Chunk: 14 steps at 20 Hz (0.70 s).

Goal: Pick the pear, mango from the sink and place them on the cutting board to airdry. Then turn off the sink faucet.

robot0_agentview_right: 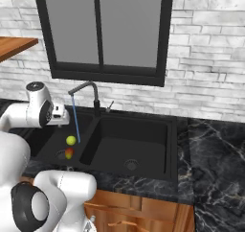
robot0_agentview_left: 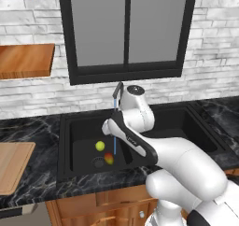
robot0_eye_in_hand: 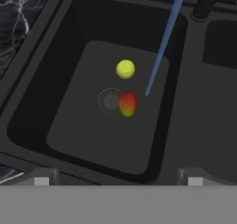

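At the far left of the left base view, the cutting board (robot0_agentview_left: 13, 166) lies flat on the dark marbled counter (robot0_agentview_left: 32, 127), well apart from the sink (robot0_agentview_left: 65, 145), with bare counter between them. The pear (robot0_agentview_left: 100, 145) and the mango (robot0_agentview_left: 109, 158) sit on the floor of the sink's left basin. In the hand view the pear (robot0_eye_in_hand: 125, 69) lies apart from the basin walls, with open floor all round it. The mango (robot0_eye_in_hand: 127, 103) rests against the edge of the round drain (robot0_eye_in_hand: 109, 99), just beside the pear but not touching it. A thin blue stream of water (robot0_eye_in_hand: 163, 45) slants down from the sink faucet (robot0_agentview_right: 88, 94) and lands on the basin floor near the mango, toward the wall that divides the basins.

The gripper (robot0_eye_in_hand: 118, 177) hovers above the left basin's near rim, its two finger tips (robot0_eye_in_hand: 41, 177) set wide apart with nothing between them. From the right base view, the right basin (robot0_agentview_right: 131, 145) lies open, with its own drain (robot0_agentview_right: 131, 164) near the front wall. A small silver lever handle (robot0_agentview_right: 109, 106) stands just right of the faucet's base.
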### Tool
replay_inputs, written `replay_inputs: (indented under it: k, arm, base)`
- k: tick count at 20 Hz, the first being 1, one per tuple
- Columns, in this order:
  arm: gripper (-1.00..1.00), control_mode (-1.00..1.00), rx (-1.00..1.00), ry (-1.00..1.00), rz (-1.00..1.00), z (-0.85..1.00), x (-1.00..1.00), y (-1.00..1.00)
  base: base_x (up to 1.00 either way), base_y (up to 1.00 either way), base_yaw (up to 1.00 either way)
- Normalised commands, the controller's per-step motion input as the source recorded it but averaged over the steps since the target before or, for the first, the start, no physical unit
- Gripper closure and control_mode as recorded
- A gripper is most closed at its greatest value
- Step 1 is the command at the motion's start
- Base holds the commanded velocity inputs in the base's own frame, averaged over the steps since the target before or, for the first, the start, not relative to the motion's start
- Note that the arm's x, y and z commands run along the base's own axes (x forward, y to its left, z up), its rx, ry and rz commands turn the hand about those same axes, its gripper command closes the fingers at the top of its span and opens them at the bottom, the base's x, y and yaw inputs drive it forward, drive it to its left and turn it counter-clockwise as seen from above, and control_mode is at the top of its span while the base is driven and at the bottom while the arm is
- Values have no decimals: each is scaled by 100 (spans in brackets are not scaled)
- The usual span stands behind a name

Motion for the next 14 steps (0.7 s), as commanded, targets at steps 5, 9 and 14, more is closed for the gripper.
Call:
replay_inputs:
  k: [5,9,14]
  arm:
    - [-100,-100,0,0,0,-29,12,0]
    - [-100,-100,0,0,0,-26,7,3]
    - [-100,-100,0,0,0,-19,5,2]
  base:
    - [0,0,0]
    - [0,0,0]
    - [0,0,0]
